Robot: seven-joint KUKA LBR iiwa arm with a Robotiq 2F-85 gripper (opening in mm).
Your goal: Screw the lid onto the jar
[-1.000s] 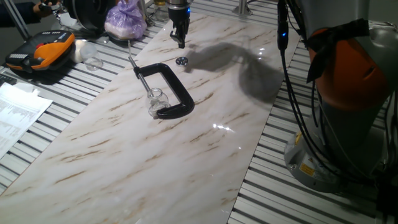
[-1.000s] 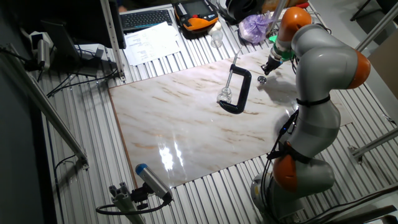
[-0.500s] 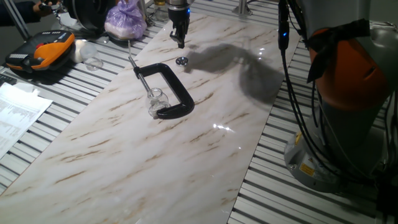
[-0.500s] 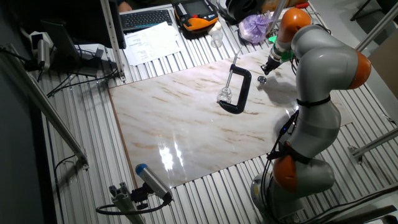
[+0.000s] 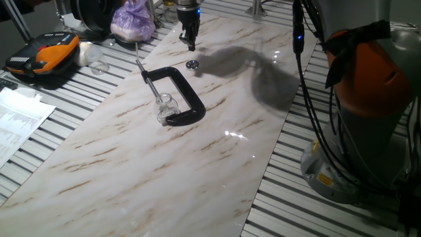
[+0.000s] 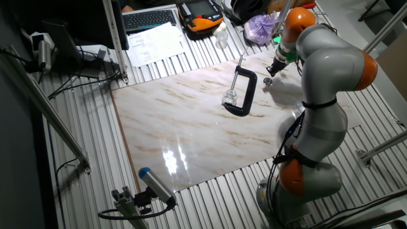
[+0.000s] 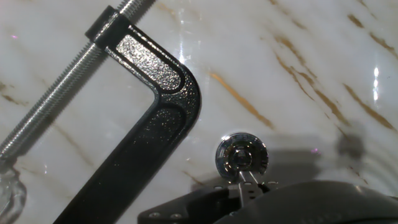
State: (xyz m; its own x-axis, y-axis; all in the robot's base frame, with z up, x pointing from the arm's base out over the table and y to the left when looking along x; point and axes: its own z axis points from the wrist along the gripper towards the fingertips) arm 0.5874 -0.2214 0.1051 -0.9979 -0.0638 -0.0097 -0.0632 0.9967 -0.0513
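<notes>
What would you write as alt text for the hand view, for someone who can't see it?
A small round shiny silver metal lid lies on a white marble tabletop with tan veins, just beyond the dark pincer body at the bottom edge. A black cast-iron C-clamp with a threaded steel screw crosses the left side.

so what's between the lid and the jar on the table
The black C-clamp's frame: the jar sits inside it, the lid outside on bare marble. Both fixed views show this.
</notes>
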